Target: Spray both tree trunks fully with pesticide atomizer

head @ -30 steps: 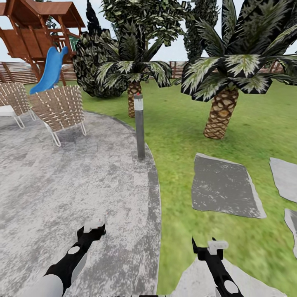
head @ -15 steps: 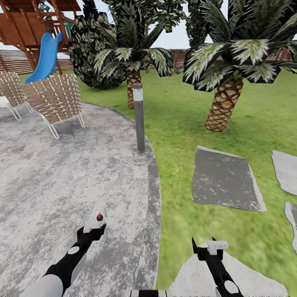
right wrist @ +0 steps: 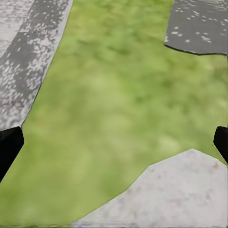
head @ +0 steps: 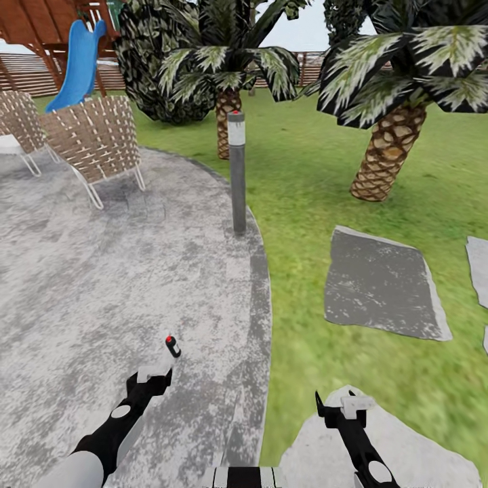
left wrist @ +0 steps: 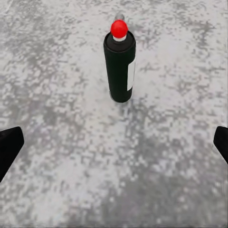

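The pesticide atomizer (head: 173, 346), a small black bottle with a red cap, stands upright on the grey paved floor (head: 102, 285). My left gripper (head: 153, 377) hangs just short of it and is open. In the left wrist view the pesticide atomizer (left wrist: 119, 61) stands ahead of the left gripper (left wrist: 114, 147), whose dark fingertips (left wrist: 9, 145) sit far apart at the frame's sides. My right gripper (head: 343, 404) is open over the grass beside a pale stone. The right wrist view has the right gripper (right wrist: 114, 147) with nothing between its fingers. The trees and their trunks are in view.
A grey lamp post (head: 237, 173) stands at the paving's curved edge. Two wicker chairs (head: 98, 146) sit at the back left, near a blue slide (head: 81, 61). Short palms (head: 386, 156) (head: 227, 125) rise from the lawn, and grey stepping stones (head: 379, 285) lie to the right.
The whole view has shifted as the camera moved forward and down. The atomizer, hidden behind my left gripper a second ago, now stands in plain sight beyond it.
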